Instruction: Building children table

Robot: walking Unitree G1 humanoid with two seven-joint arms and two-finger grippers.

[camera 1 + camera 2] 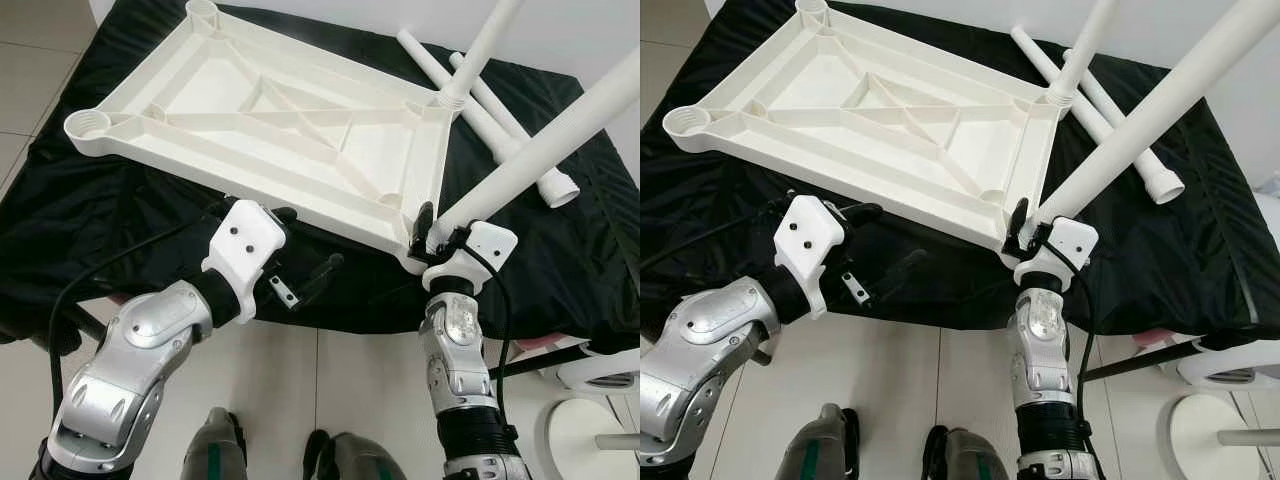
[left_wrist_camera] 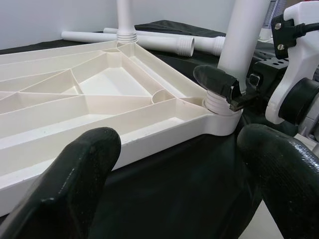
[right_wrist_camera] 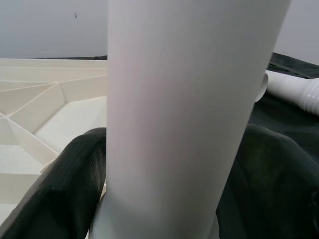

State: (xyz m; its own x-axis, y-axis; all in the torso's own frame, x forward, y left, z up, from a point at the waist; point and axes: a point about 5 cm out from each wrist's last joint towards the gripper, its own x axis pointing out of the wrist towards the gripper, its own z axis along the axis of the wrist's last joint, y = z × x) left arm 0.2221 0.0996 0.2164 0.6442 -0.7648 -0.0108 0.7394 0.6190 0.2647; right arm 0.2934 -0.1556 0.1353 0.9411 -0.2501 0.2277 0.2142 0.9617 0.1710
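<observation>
Seating this leg squarely is the job in hand, and the left eye view lays it out: the white tabletop (image 1: 270,120) lies underside-up on a black-covered surface (image 1: 90,210), one leg already standing in the far right corner socket (image 1: 447,98), two spare legs (image 1: 490,120) lying on the cloth beyond, and the right gripper (image 1: 432,232) clamped on the second leg (image 1: 560,135) low down at the near right corner socket. In the right eye view that leg (image 1: 1140,120) leans away from upright, so I judge it should be stood straight over the socket before it is pressed or twisted home. The left wrist view shows the left gripper's fingers (image 2: 75,184) apart and empty, just short of the tabletop's near edge, well placed to brace it against sliding. The right wrist view confirms both black fingers (image 3: 65,189) pressing the leg's sides; a steady, low grip should limit wobble.
</observation>
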